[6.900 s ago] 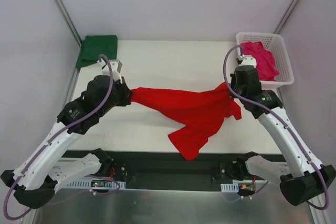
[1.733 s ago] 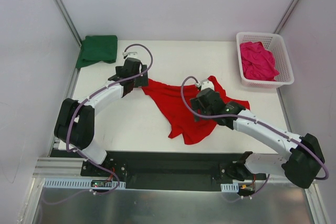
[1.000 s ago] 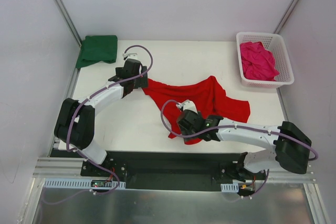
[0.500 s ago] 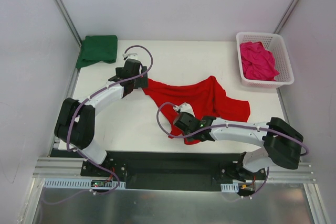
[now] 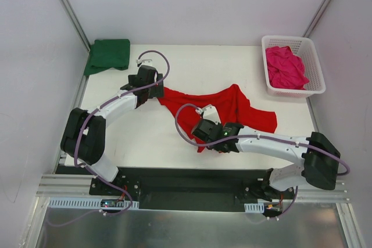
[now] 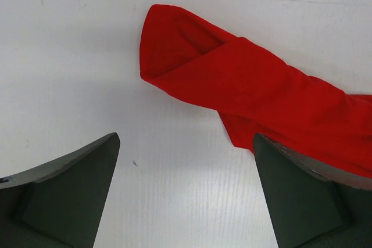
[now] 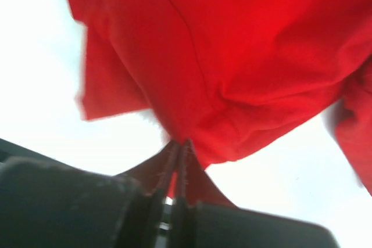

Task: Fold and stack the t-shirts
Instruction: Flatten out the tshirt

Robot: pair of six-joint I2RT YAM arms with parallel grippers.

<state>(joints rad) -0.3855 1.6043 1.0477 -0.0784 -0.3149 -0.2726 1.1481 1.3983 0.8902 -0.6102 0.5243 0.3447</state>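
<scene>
The bright red t-shirt [image 5: 235,104] lies crumpled across the middle of the table. My right gripper [image 5: 201,142] [image 7: 181,143] is shut on the near lower edge of the red shirt [image 7: 232,56], and the cloth bunches up from the pinch. My left gripper [image 5: 156,89] [image 6: 186,143] hangs open just over the table at the shirt's left end, a folded red sleeve [image 6: 232,85] lying between and beyond its fingers. The dark green t-shirt [image 5: 108,55] sits folded at the far left corner. The magenta-pink t-shirt [image 5: 285,67] lies crumpled in the basket.
A white lattice basket [image 5: 314,89] stands at the far right corner. The black mounting rail [image 5: 186,181] runs along the near table edge. Grey walls close in on both sides.
My right gripper has shut on the red shirt's near edge and drawn it slightly away from the front edge. The left arm has moved down and opened its gripper.
</scene>
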